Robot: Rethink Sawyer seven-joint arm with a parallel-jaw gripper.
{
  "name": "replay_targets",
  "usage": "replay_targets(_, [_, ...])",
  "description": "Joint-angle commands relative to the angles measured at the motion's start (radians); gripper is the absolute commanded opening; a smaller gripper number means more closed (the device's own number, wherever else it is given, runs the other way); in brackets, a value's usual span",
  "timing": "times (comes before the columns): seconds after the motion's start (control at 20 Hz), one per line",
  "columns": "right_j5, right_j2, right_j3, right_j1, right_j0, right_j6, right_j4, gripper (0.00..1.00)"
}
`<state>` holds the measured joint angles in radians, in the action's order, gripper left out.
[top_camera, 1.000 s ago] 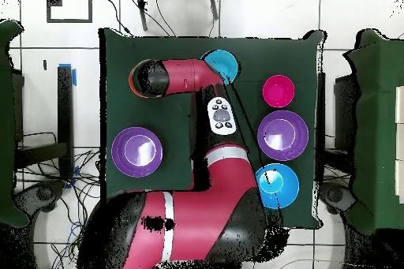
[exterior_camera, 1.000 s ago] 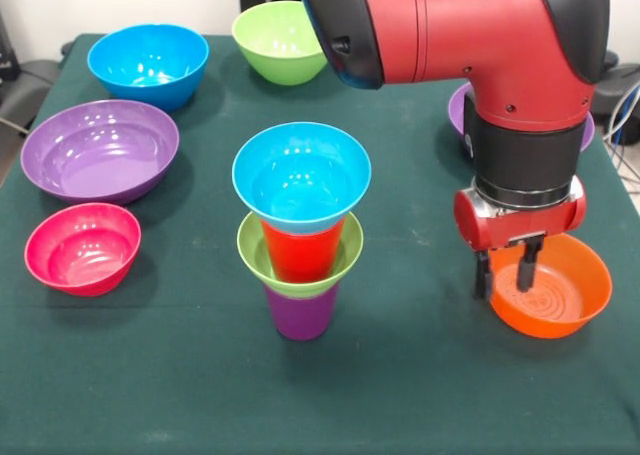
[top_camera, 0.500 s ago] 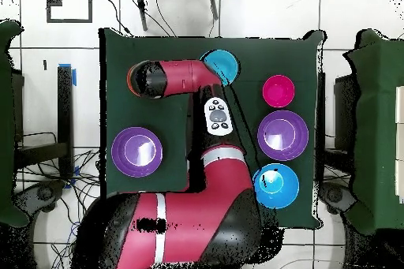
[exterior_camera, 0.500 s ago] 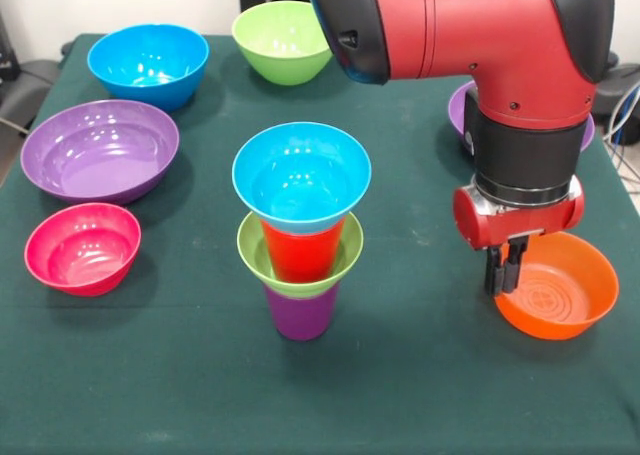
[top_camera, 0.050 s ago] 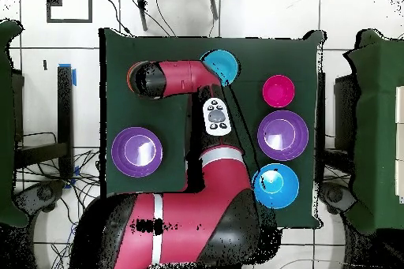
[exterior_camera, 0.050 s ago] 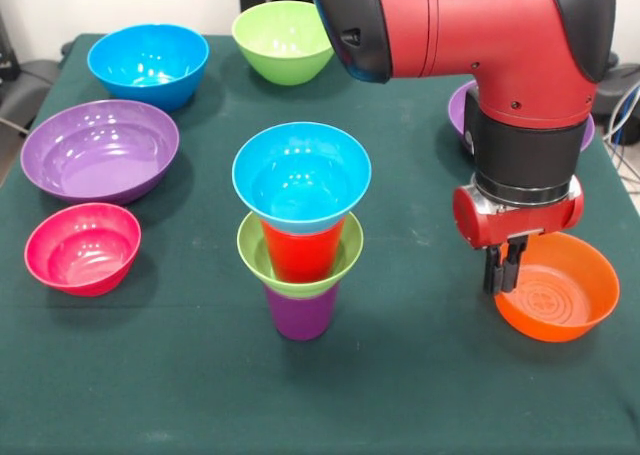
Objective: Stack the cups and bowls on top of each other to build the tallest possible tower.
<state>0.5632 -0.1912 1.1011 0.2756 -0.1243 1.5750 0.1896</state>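
The tower stands mid-table: a purple cup [exterior_camera, 0.050 s ago: 300, 313] at the bottom, then a small lime green bowl [exterior_camera, 0.050 s ago: 252, 250], a red cup [exterior_camera, 0.050 s ago: 300, 255] and a blue bowl [exterior_camera, 0.050 s ago: 301, 175] on top. From overhead only that blue bowl [top_camera, 0.050 s ago: 222, 65] shows, beside the arm. To the tower's right sits an orange bowl [exterior_camera, 0.050 s ago: 560, 290]. My gripper [exterior_camera, 0.050 s ago: 503, 278] comes straight down on it and is shut on its left rim. In the overhead view the arm hides the gripper.
At the left are a pink bowl [exterior_camera, 0.050 s ago: 82, 247], a wide purple bowl [exterior_camera, 0.050 s ago: 100, 150] and a blue bowl [exterior_camera, 0.050 s ago: 148, 65]. A lime green bowl [exterior_camera, 0.050 s ago: 283, 40] sits at the back. Another purple bowl [exterior_camera, 0.050 s ago: 457, 105] peeks out behind the arm and shows whole from overhead [top_camera, 0.050 s ago: 136, 151].
The gripper's fingers, open astride the orange bowl's rim one second ago, have shut on it. The bowl has shifted slightly to the right. The tower has not moved.
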Motion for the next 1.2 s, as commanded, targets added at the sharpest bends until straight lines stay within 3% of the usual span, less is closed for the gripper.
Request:
replay_targets(0.05, [-0.03, -0.034, -0.01, -0.043, -0.011, 0.049, 0.027, 0.0])
replay_targets(0.25, [-0.027, -0.04, -0.01, -0.051, -0.016, 0.049, 0.021, 0.0])
replay_targets(0.3, [-0.027, -0.04, -0.006, -0.05, -0.016, 0.052, 0.02, 1.0])
replay_targets(1.2, [-0.044, -0.044, -0.01, -0.048, -0.023, 0.029, 0.034, 1.0])
